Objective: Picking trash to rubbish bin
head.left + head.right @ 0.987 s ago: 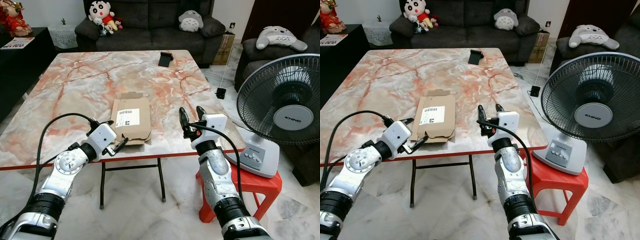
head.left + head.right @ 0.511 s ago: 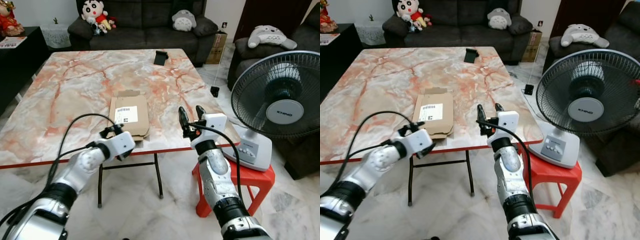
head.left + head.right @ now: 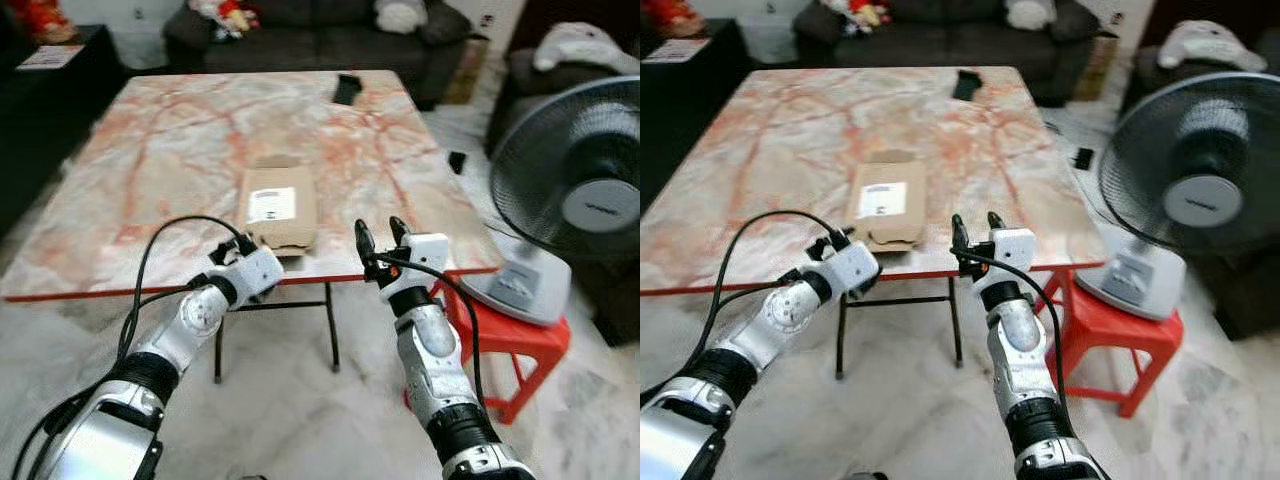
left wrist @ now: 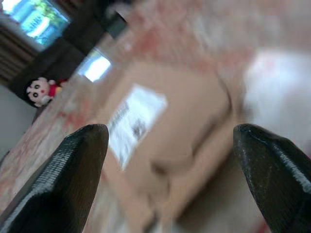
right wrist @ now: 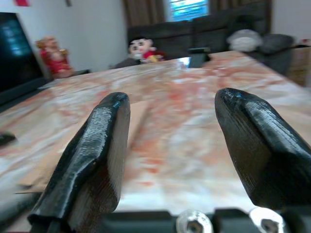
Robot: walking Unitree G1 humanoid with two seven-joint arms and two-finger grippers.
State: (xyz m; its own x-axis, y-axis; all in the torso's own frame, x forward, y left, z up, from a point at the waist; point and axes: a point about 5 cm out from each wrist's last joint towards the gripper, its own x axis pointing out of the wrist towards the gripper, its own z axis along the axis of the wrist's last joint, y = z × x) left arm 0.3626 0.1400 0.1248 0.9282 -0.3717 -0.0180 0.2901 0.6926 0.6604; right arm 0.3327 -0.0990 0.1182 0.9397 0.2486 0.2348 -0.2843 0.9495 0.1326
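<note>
A flattened brown cardboard box [image 3: 280, 203] with a white label lies on the marble table [image 3: 170, 160], close to its front edge. My left gripper [image 3: 236, 249] hovers at that front edge, just short of the box's near end. In the left wrist view its fingers [image 4: 73, 165] stand wide apart, with the box [image 4: 194, 111] beyond them and nothing held. My right gripper [image 3: 378, 234] is raised at the table's front edge, to the right of the box. It is open and empty, and its wrist view looks across the tabletop [image 5: 194, 97].
A large standing fan [image 3: 575, 190] rests on a red plastic stool [image 3: 500, 335] close by my right arm. A small black object [image 3: 346, 88] lies at the table's far end. A dark sofa [image 3: 330, 40] is behind the table and a black cabinet [image 3: 40, 95] to the left.
The camera has shifted and the picture has blurred. My left gripper is still by the cardboard's near edge. The right gripper holds its pose.
</note>
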